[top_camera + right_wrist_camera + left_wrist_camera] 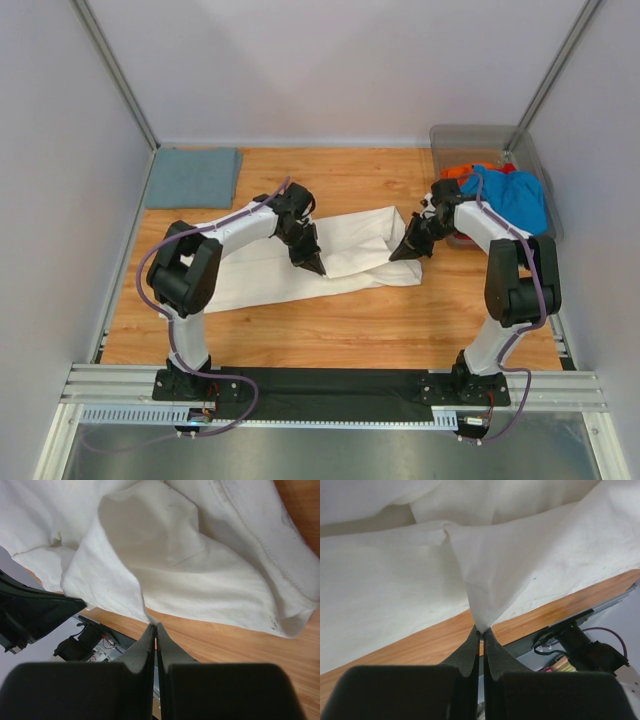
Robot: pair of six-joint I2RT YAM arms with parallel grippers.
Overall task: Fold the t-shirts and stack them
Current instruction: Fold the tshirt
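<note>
- top view: both arms reach inward, wrists tipped down, with the left pincer (312,265) and right pincer (405,252) at the cream t-shirt (345,250)'s near edge, likely to lift it into a fold.
- left wrist: jaws shut, pinching a peak of cloth at the tips.
- right wrist: jaws shut on a fold's edge at the tips.

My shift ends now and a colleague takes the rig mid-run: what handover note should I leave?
Left gripper: shut, pinching the cream-white t-shirt.
Right gripper: shut on the same shirt near its right end.
The shirt lies mid-table, partly folded into a long band.
Grey-blue t-shirt: folded, far-left corner.
Bright blue t-shirt and orange-red t-shirt: in the clear bin, far right.
Done: grey-blue one folded.
Left: finish this fold, stack it, then the two binned shirts.
</note>
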